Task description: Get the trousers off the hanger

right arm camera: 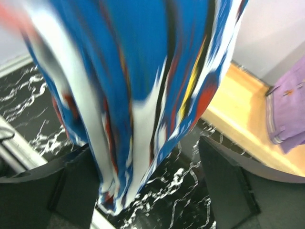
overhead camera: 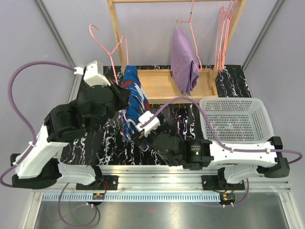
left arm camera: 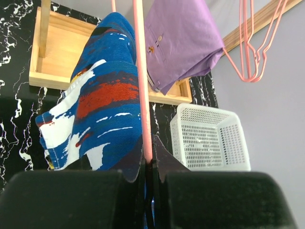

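The dark blue trousers (overhead camera: 132, 102) with white and red streaks hang over a pink hanger (overhead camera: 114, 50) above the table. My left gripper (overhead camera: 121, 95) is shut on that hanger's rod (left arm camera: 144, 119), with the blue trousers (left arm camera: 95, 100) draped just beside it. My right gripper (overhead camera: 136, 137) is open at the trousers' lower end. In the right wrist view the blue cloth (right arm camera: 133, 95) hangs between its spread fingers (right arm camera: 228, 191), nearer the left one. The lilac trousers (overhead camera: 183, 64) hang on another pink hanger on the wooden rack, and also show in the left wrist view (left arm camera: 181, 43) and the right wrist view (right arm camera: 288, 109).
A white perforated basket (overhead camera: 233, 119) stands at the right of the black marbled table (overhead camera: 190, 129). The wooden rack (overhead camera: 162, 83) stands at the back, with several spare pink hangers (overhead camera: 224, 33) on its right end. Grey walls close in both sides.
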### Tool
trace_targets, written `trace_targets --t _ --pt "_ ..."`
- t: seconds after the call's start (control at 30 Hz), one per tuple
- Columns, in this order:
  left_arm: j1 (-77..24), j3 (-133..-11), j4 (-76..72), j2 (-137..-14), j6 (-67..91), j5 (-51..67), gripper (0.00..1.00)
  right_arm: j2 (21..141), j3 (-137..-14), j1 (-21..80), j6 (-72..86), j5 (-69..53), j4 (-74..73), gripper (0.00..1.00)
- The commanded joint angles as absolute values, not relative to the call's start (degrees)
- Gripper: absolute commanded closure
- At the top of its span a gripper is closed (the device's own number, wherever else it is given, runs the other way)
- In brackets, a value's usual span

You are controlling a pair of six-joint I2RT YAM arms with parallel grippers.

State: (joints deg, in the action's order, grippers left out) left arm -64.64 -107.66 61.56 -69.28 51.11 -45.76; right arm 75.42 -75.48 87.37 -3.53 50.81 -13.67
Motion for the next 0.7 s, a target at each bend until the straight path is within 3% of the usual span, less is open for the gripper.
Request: trace_targets --t 0.0,0.17,0.37,0.67 --pt "-64.9 -110.3 50.5 -65.7 53.4 -51.8 1.0 75.4 -72.3 87.6 2.4 47.7 -12.6 0.13" --pt "-64.9 -111.4 50.1 -65.5 53.0 -54.1 1.0 75.9 -68.7 87.6 6.2 42.1 -10.6 0.01" --pt "-64.9 -113.2 49.7 -65.8 52.2 -55.5 1.0 77.1 -67.8 87.6 5.6 42.8 -8.4 0.01" --pt "-64.9 -111.3 46.7 -63.9 54.0 -54.1 1.0 82.0 -68.1 87.5 1.5 56.2 -4.0 0.01"
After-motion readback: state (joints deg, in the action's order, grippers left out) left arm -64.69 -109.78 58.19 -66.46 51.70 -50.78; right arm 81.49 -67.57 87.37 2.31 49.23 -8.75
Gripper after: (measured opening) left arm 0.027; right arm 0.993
